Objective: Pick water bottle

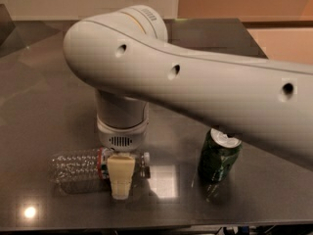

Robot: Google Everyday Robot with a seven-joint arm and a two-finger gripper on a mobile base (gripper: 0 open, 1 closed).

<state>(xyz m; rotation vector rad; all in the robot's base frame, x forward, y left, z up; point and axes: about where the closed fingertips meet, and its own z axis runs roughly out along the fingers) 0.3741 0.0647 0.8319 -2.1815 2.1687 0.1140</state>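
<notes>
The water bottle (76,166) is clear ribbed plastic and lies on its side near the front left of the dark table, its cap end toward the right. A red-edged label band circles it near my gripper. My gripper (121,177) hangs from the big white arm and sits right over the bottle's label and neck. Its cream finger (121,176) covers that part of the bottle. The white cap barely shows at the finger's right side.
A green soda can (218,154) stands upright to the right of the bottle, partly under the white arm (195,77). The dark grey table (44,102) has its front edge just below the bottle. A bright light reflection lies at the front left.
</notes>
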